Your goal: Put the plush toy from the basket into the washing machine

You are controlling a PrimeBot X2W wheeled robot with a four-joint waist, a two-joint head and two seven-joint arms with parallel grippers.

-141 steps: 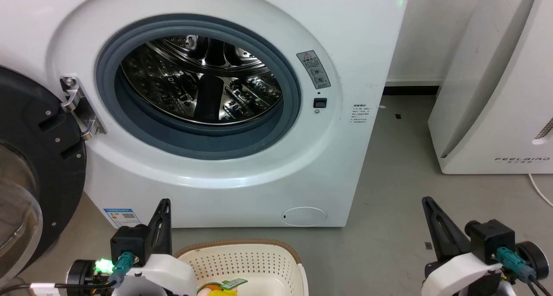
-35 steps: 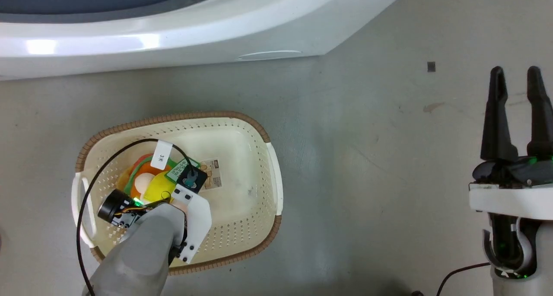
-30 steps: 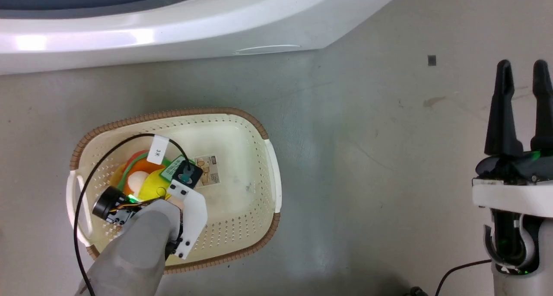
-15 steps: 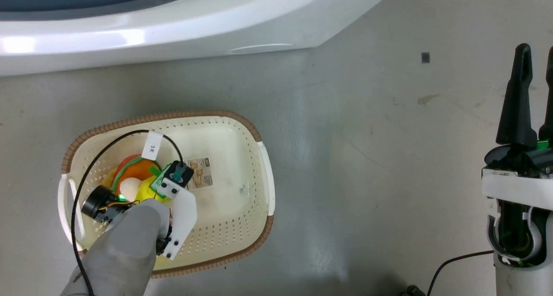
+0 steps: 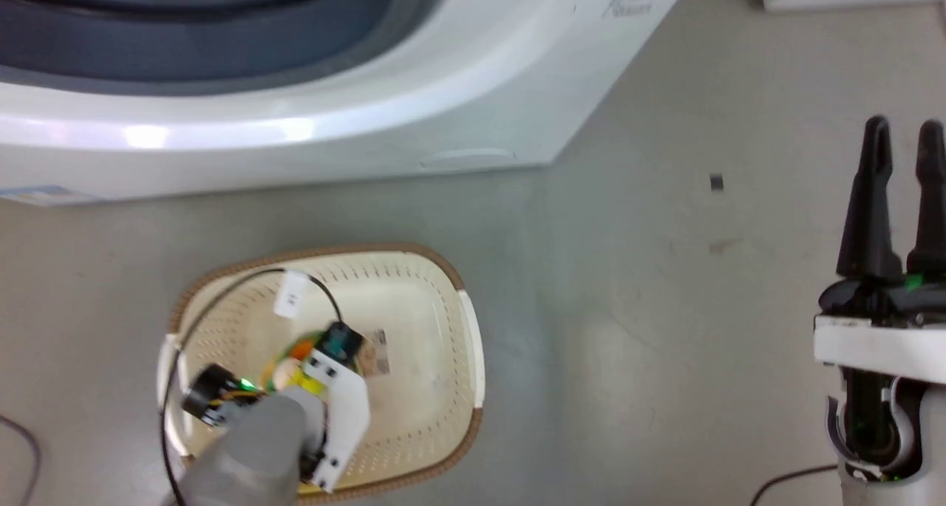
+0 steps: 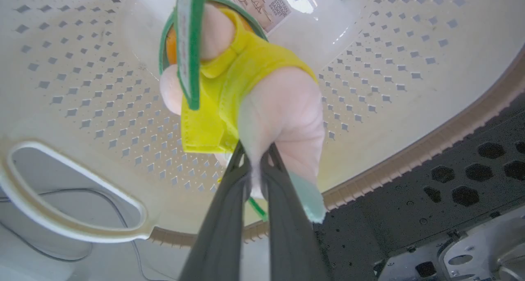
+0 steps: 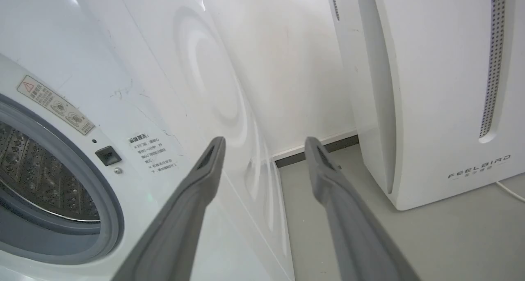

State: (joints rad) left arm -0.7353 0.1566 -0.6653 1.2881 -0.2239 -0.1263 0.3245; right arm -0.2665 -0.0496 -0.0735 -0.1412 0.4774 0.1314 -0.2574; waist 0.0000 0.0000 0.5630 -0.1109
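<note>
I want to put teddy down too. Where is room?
Bare floor lies between the basket and the right gripper, and between washing machine and basket. The basket's left half is crowded: the left gripper holds the plush toy there.

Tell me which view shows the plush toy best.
Left wrist view: plush toy large, sharp, pinched by the left hand, basket behind. Head view: small, blurred, partly under the arm. Right wrist view faces the washing machine.

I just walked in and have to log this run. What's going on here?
The robot's left gripper is shut on the plush toy, pinching a pale rounded part, inside the basket on the floor. The washing machine stands just beyond, its opening uncovered; the toy is not in it yet. The right gripper is open and empty.
</note>
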